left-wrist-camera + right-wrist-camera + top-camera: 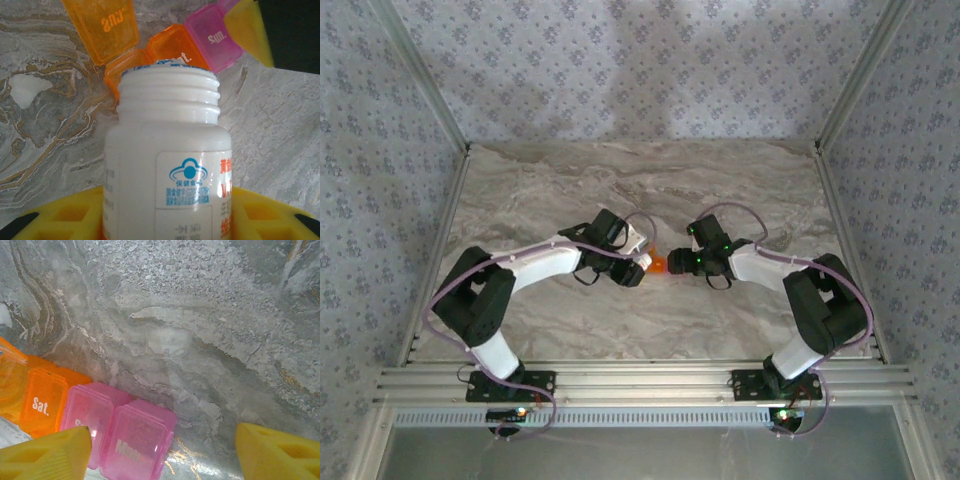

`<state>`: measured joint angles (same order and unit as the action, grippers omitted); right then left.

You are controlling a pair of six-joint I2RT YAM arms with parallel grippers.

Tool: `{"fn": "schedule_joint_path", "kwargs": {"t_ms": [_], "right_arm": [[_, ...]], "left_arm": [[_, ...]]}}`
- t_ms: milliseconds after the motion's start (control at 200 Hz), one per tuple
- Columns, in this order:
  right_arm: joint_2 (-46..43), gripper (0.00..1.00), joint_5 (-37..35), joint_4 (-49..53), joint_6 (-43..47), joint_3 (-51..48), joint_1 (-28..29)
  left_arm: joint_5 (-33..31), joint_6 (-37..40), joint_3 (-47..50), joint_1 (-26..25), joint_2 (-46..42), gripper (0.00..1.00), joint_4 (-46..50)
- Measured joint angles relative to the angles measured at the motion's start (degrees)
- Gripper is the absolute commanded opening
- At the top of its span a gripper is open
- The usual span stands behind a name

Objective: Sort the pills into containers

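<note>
While the left gripper point(638, 268) is clamped on an uncapped white bottle point(167, 150), the bottle's mouth points at the containers point(172, 47), which lie midway across the table point(200, 330) between both arms, one orange lid point(105, 27) flipped up. The right gripper point(164, 440) has its fingers apart, one yellow fingertip point(50, 452) over the pink end.

A boxed-in robot test cell, more lab rig than lived-in room.
A left arm point(535, 262) and right arm point(765, 265) are bolted to an aluminium rail point(640, 378) edging a marble-patterned surface point(640, 190); floral-patterned walls point(640, 60) on metal posts point(420, 70) close three sides.
</note>
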<state>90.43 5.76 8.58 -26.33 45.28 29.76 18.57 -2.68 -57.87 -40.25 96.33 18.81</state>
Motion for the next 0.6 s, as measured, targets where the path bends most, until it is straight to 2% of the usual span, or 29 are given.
{"fn": "schedule_joint_path", "kwargs": {"t_ms": [605], "right_arm": [[0.8,0.77,0.0,-0.6,-0.9,0.0,0.0]], "left_arm": [[-0.6,1.5,-5.0,0.0,3.4,0.0,7.4]]}}
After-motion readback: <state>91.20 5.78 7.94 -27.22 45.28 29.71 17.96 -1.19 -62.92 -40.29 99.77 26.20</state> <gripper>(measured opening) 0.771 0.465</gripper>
